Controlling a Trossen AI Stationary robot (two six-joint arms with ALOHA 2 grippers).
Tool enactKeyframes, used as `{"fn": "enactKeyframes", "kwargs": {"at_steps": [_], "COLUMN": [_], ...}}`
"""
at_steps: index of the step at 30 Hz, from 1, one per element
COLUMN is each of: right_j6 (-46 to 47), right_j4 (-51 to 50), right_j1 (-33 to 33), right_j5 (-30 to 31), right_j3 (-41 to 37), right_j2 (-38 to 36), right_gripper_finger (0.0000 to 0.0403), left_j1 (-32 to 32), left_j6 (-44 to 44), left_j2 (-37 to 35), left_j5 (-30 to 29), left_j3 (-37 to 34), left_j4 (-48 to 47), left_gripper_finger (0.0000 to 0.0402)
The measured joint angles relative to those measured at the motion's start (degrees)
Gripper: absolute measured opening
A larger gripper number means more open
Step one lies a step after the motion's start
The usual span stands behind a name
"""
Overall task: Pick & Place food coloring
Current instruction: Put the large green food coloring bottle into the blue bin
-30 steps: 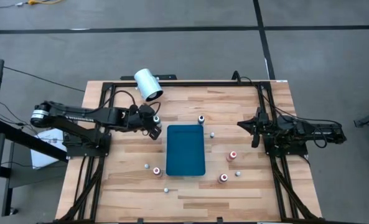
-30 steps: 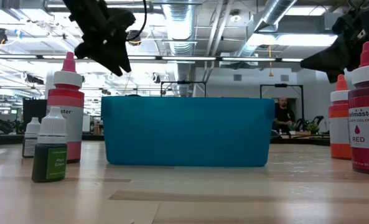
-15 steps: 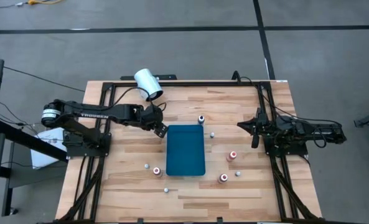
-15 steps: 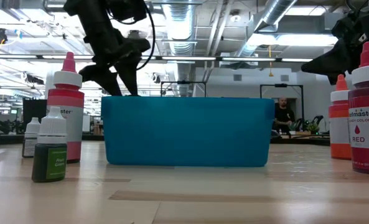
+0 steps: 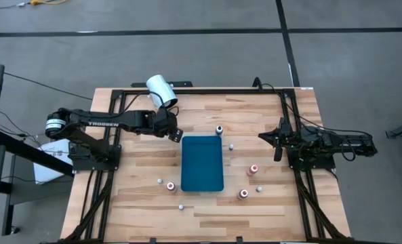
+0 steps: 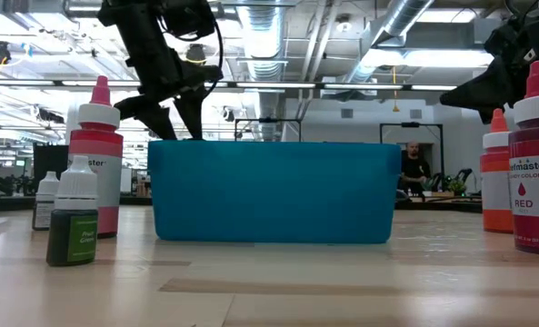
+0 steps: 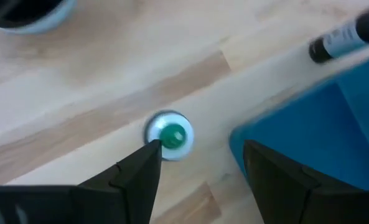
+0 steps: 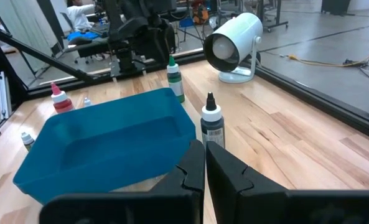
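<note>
The left arm reaches in across the wooden table [image 5: 268, 112] and its left gripper [image 5: 175, 133] hangs over the far left corner of the blue tray [image 5: 202, 163], pointing down, jaws half open and holding nothing. From the left wrist, a green-capped bottle [image 7: 172, 135] of food coloring stands upright on the wood below the open fingers [image 7: 140, 177], closer to one finger than the other and just outside the blue tray's wall. At table height the same gripper's two dark fingertips hover just above the blue tray's rim.

The right arm waits folded well to the right of the blue tray, the right gripper [image 5: 276, 146] pressed shut and empty; its closed fingers [image 8: 204, 168] point back toward the blue tray.

Every bottle in sight stands on the table outside the blue tray's walls. A dark bottle [image 5: 219, 130] with a pointed tip sits at the blue tray's far right corner, a tiny pale one [image 5: 231, 146] just beside it. Two red-capped bottles [image 5: 253, 169] stand off the blue tray's right side toward its near end, another red-capped one [image 5: 171, 186] by its near left corner, and small pale bottles lie close to them. A white lamp stands on its base at the table's far edge, beyond the left gripper.
</note>
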Motion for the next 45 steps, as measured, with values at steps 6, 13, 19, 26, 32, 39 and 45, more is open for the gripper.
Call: {"fn": "enactKeyframes", "kwargs": {"at_steps": [6,13,19,26,32,39,45], "right_j6": [0.02,0.02,0.04,0.51,0.52,0.52,0.52], "right_j4": [0.02,0.22,0.22,0.24,0.22,0.24,0.23], "right_j1": [0.00,0.00,-0.01,0.00,-0.02,0.00,0.00], "right_j5": [0.00,0.02,0.03,0.02,0.02,0.02,0.02], "right_j3": [-0.02,0.00,-0.01,0.00,-0.01,-0.02,0.00], "right_j2": [0.00,0.00,0.02,0.02,0.02,0.02,0.02], "right_gripper_finger": [0.0007,0.0007,0.0007,0.0007,0.0007,0.0007,0.0007], "left_j1": [0.00,0.00,0.02,0.08,0.11,0.15,0.15], "left_j6": [-0.64,-0.64,-0.44,-0.23,0.23,0.46,0.49], "left_j2": [0.00,0.44,3.70,7.52,9.98,10.12,10.12], "left_j5": [-1.66,-4.02,-3.62,-4.13,-4.28,-4.70,-4.76], "left_j3": [0.00,0.05,0.11,0.09,0.09,0.07,0.07], "left_j4": [-0.43,-3.48,-2.05,-1.27,1.95,2.09,1.55], "left_gripper_finger": [0.0217,0.0217,0.0217,0.0217,0.0217,0.0217,0.0207]}}
